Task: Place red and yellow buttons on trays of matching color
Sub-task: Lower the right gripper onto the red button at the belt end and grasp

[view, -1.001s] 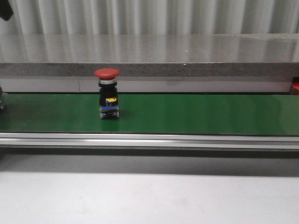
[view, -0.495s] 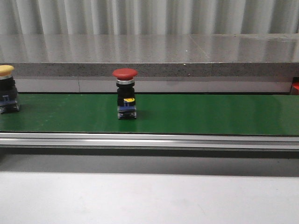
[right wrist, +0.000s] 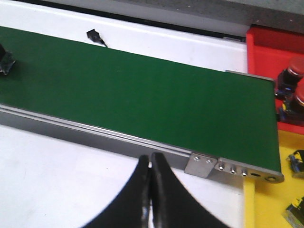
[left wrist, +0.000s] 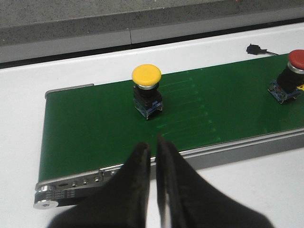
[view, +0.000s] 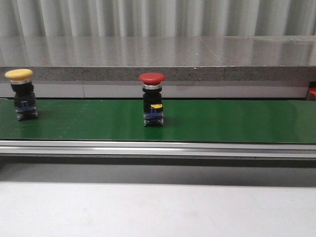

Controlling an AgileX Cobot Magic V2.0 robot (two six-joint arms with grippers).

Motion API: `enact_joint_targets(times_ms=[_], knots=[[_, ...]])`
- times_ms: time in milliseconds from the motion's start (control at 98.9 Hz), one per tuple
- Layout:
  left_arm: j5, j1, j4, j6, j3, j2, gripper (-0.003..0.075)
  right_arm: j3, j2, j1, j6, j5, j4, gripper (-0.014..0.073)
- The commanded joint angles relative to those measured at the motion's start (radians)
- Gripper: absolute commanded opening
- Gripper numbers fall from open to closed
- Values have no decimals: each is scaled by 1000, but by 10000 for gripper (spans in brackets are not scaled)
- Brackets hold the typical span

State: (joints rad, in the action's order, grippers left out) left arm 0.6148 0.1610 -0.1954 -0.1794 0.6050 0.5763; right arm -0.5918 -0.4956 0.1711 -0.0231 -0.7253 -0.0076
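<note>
Waiting stage, with no button yet grasped. Nearest, showing the left gripper [left wrist: 152, 144] hanging just short of the belt's near side, jaws almost together with only a thin slit between them and holding nothing. Likewise showing the right gripper [right wrist: 151, 159] poised before the aluminium rail [view: 158, 148] near the belt's right end, jaws pressed together and empty.

Beyond the rail, showing the green belt [view: 222, 121] carrying both task pieces upright: the yellow button [left wrist: 147, 90] near the left end, roughly in line with the left gripper, and the red button [view: 152, 98] about mid-belt, well apart from either gripper.

At the right end, showing the yellow tray [right wrist: 266, 204] on the near side and the red tray [right wrist: 275, 47] behind it, the latter already holding red-capped buttons [right wrist: 287, 78]. Farthest, showing a stone ledge [view: 197, 54] running behind the belt.

Judging the next move: parting the jaws wide enough to straddle a button's dark body, reaching forward over the rail, closing below the cap, then carrying the piece to the tray of its colour. Judging the yellow button the readier target for the left arm; picking calling for square alignment to avoid toppling the tall, narrow-based piece.
</note>
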Motion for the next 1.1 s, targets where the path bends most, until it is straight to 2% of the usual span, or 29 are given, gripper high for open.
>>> enact_joint_targets(times_ms=[0,81,273,344,596,768,1092], knots=[[-88,8,-18,-1,24,-7,-6,-98,-117,34,17,42,-6,-41],[-88,8,-18,-1,24,-7,-6,-168,-230,62,17,9,-6,48],[-88,8,-18,-1,24,-7,-6,-376,-507,124,16,-86,-5,470],[-88,8,-18,-1,24,-7,-6,-451,-594,152,14,-114,-2,563],[-88,8,-18,-1,24,-7,-6,-700,-861,238,11,-226,37,579],[-88,8,-18,-1,24,-7,-6,-848,-1009,261,11,-297,84,579],[-88,8,-18,-1,24,-7,-6,-967,-1197,260,-14,-360,99,579]])
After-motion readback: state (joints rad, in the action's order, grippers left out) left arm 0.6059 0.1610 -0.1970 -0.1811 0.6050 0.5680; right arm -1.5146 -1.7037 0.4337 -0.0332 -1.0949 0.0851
